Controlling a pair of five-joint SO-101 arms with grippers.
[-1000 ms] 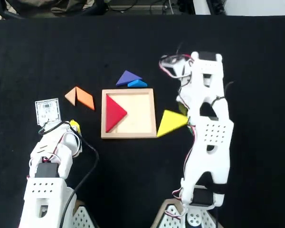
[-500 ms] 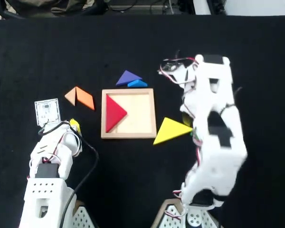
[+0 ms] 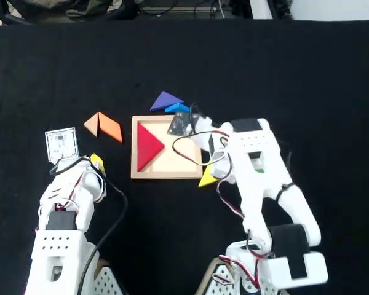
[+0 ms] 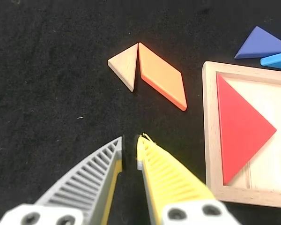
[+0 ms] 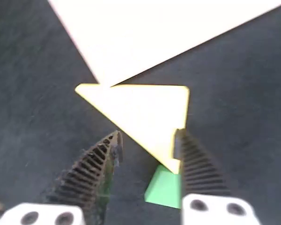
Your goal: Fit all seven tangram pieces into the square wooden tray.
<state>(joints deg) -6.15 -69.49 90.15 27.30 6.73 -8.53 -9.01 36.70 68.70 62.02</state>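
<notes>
The square wooden tray [image 3: 166, 173] lies mid-table with a red triangle [image 3: 147, 145] in its left half. My right gripper [image 5: 147, 136] is opening over the yellow triangle [image 5: 140, 110], with one sharp corner just off the pale tray corner [image 5: 154, 28]. A green piece [image 5: 165, 187] lies under that gripper. Beneath the right arm, a tip of the yellow triangle [image 3: 208, 178] peeks out by the tray's lower right corner. My left gripper [image 4: 131, 150] is shut and empty, left of the tray [image 4: 210, 131]. A peach triangle [image 4: 124, 65] and an orange parallelogram [image 4: 161, 77] lie ahead of it.
A purple triangle [image 3: 166, 100] and a blue triangle [image 3: 178, 108] rest just beyond the tray's far edge. The peach triangle [image 3: 91, 124] and orange parallelogram [image 3: 111, 129] sit left of the tray. A white camera board sits on the left arm.
The right arm folded back and swung left over the tray's right edge. The yellow triangle only shifted slightly down, by the tray's lower right corner. The left arm stayed still.
</notes>
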